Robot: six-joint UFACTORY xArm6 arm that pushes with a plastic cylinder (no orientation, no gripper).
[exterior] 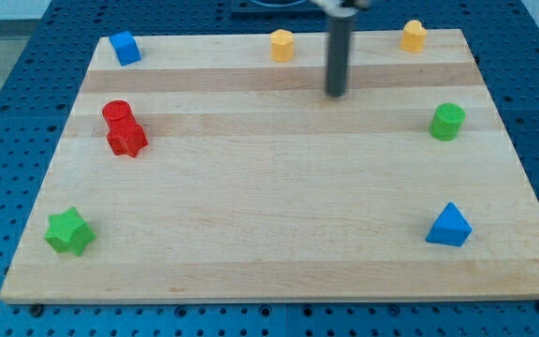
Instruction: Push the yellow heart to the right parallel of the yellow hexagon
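Note:
The yellow heart (pixel 414 36) sits at the view's top right, near the board's top edge. The yellow hexagon (pixel 282 44) sits at the top centre, level with the heart and to its left. My tip (pixel 335 95) rests on the board between them, a little lower than both. It is closer to the hexagon, just to that block's lower right, and touches neither block. The dark rod rises from the tip out of the view's top.
A blue cube (pixel 124 47) is at the top left. A red cylinder (pixel 116 114) touches a red block (pixel 126 139) at the left. A green star (pixel 69 231) is at the bottom left, a green cylinder (pixel 447 122) at the right, and a blue triangle (pixel 449 226) at the bottom right.

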